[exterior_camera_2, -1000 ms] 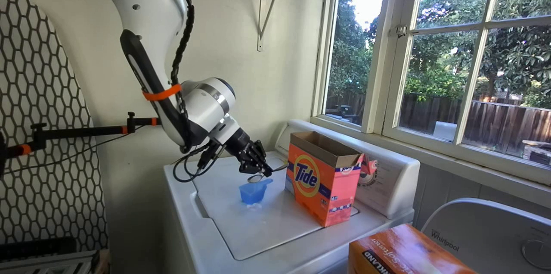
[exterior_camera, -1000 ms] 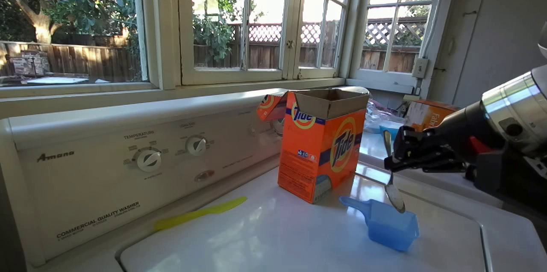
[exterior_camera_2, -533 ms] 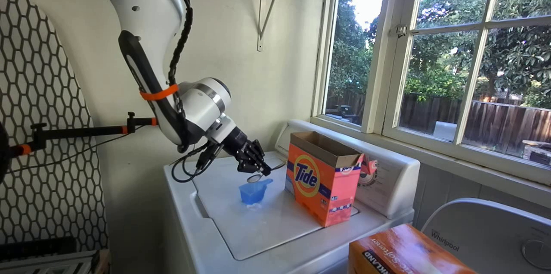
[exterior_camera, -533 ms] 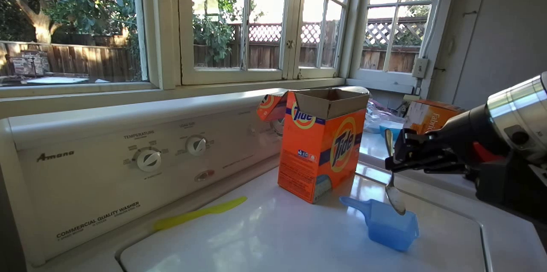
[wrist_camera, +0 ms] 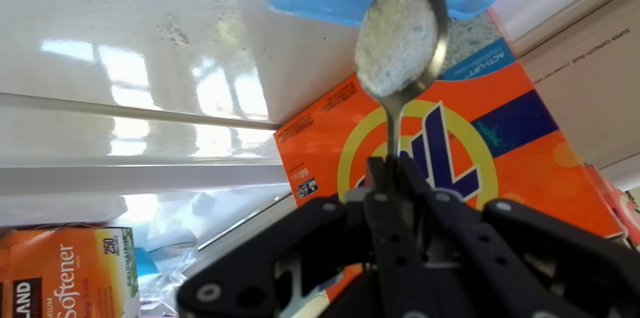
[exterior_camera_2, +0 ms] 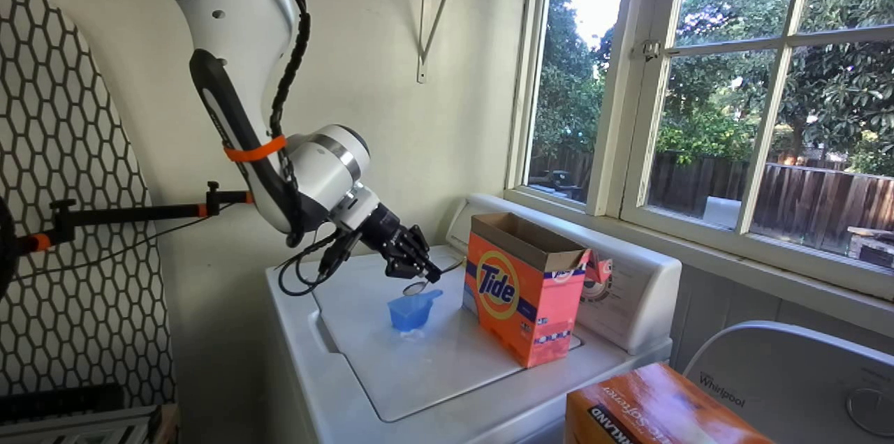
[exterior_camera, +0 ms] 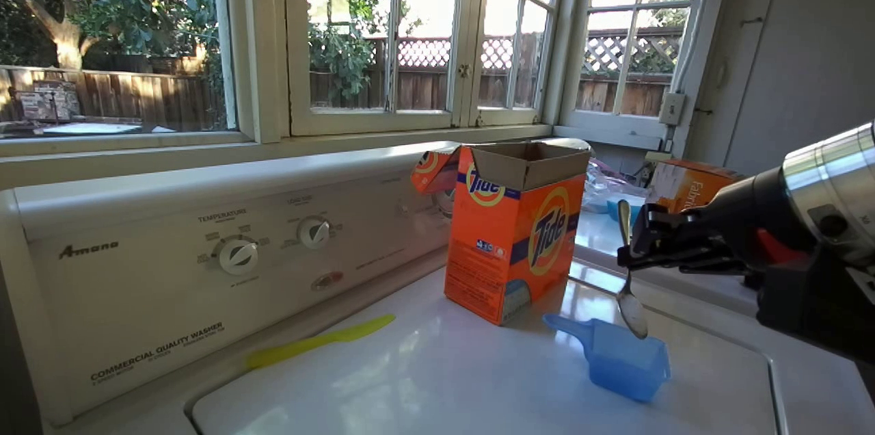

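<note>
Nearest in the wrist view, a metal spoon is gripped partway along its handle, so that its bowl, loaded with white powder, is left free ahead of the jaws. The hollow side is presumably turned upward to stop the load from being lost, though the bowl end is seen to be tilted lower than the handle end in both exterior views. The gripper is closed about as far as the thin handle allows, its jaws almost met; the spoon alone is grasped, and no contact with anything else can be seen.

Just below the bowl, apparently without being touched by it, a blue scoop is stood upright on the washer lid, its mouth turned up, presumably so that powder can be contained (some loose grains can be made out on the lid nearby). Beside it an orange Tide box is stood near the control panel, its top opened and a flap folded outward, most likely so that the inside can be reached. By the lid's rear edge a yellow plastic knife is laid flat, seemingly out of the way. Farther off, past the side of the lid, an orange softener box is placed, and beyond the panel the windows are seen.
</note>
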Motion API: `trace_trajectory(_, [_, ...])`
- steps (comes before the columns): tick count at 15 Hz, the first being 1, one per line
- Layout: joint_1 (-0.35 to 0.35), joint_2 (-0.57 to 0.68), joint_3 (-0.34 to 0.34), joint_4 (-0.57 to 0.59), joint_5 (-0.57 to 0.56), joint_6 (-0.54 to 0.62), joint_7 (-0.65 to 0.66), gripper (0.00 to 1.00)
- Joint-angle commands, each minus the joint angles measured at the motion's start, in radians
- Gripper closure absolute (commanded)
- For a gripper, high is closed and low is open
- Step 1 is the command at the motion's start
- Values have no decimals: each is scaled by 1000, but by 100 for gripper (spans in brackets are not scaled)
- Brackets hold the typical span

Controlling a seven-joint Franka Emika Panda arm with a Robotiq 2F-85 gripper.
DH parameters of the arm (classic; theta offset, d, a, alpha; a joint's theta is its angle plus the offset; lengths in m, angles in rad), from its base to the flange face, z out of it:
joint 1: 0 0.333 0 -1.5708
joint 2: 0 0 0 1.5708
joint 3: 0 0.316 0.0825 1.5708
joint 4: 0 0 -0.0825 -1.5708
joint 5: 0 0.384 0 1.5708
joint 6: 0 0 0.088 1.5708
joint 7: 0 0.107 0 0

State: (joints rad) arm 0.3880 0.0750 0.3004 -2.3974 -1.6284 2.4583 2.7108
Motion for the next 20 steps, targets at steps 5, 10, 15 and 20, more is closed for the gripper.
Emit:
trace_trajectory(5, [-10,2,34,-8,-36,-60,49,98])
trace_trajectory(10, [-7,8,43,0,-37,-81,43,98])
trace_trajectory(15, [-4,14,55,7,-37,-101,40,98])
trace_trajectory(20, [-1,16,62,8,-42,-121,38,98])
